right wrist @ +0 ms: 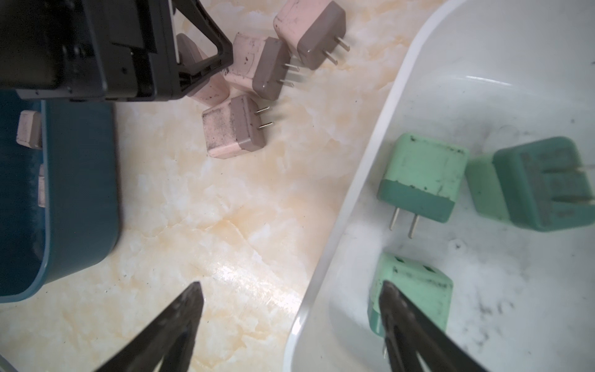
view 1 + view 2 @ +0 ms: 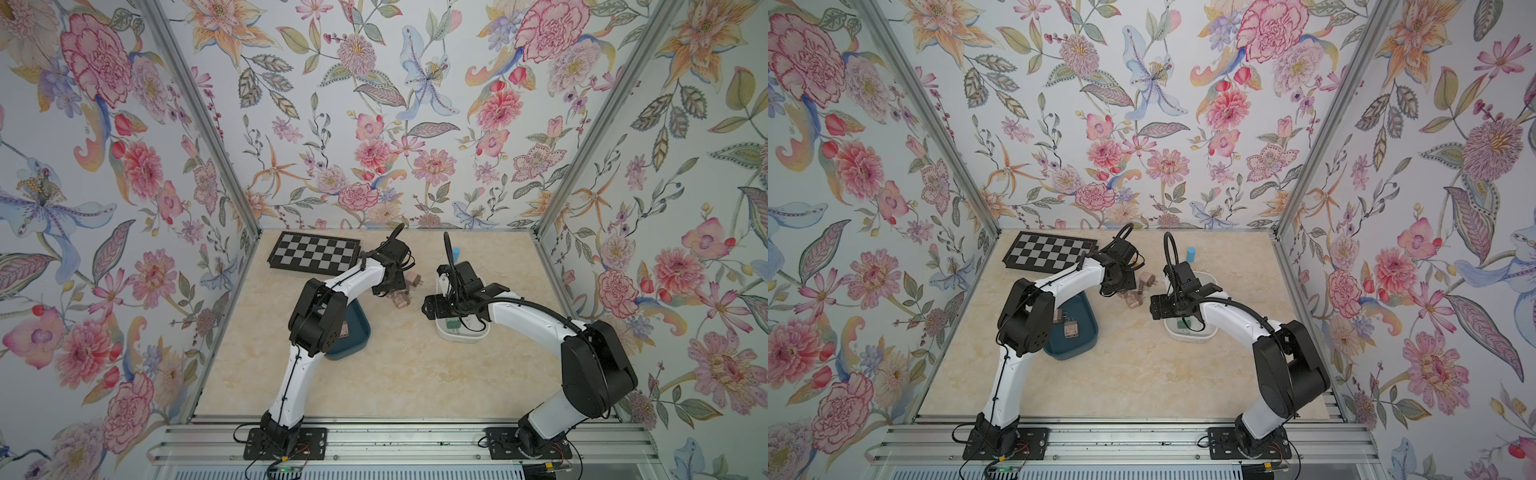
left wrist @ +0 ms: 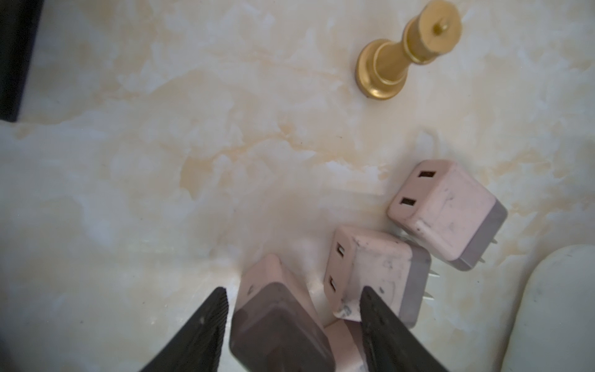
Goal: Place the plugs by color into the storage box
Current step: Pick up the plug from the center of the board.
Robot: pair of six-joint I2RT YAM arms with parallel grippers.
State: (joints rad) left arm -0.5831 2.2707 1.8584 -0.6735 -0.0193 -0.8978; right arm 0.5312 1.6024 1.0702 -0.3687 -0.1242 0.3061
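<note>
Several dusty pink plugs lie in a cluster (image 2: 401, 297) on the marble table between the arms. My left gripper (image 3: 293, 290) is lowered over one pink plug (image 3: 277, 322); its jaws straddle it with a gap on each side, so it is open. Another pink plug (image 3: 376, 270) lies against one finger (image 3: 380, 322). Two pink plugs (image 2: 1071, 328) rest in the blue storage box (image 2: 1084, 345). Three green plugs (image 1: 421, 180) lie in the white storage box (image 1: 370, 161). My right gripper (image 1: 289, 285) hangs open and empty over the white box's rim.
A gold chess piece (image 3: 405, 51) stands just beyond the pink cluster. A black and grey chessboard (image 2: 313, 252) lies at the back left. A blue cylinder (image 2: 1191, 254) stands behind the white box. The two grippers are close together across the cluster.
</note>
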